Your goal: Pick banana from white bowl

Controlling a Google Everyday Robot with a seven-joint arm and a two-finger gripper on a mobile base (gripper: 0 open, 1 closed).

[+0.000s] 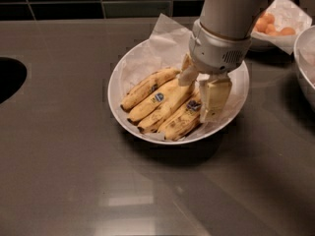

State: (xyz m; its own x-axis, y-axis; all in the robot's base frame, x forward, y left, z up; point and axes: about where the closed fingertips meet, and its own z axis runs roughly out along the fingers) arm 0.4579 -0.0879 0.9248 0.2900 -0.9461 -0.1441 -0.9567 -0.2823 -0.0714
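The white bowl, lined with crinkled white paper, sits on the dark counter and holds several bananas side by side. The brown-speckled banana lies nearest the front, with a blue sticker close to its stem end. A cleaner yellow banana with a mid-body sticker lies behind it. My gripper is lowered into the right side of the bowl, over the stem ends. Its fingers stand apart on either side of the speckled banana's stem end, which they partly hide.
A smaller paper-lined bowl of orange fruits stands at the back right. The rim of another bowl shows at the right edge. A dark round opening lies in the counter at the left. A dark tiled wall runs along the back.
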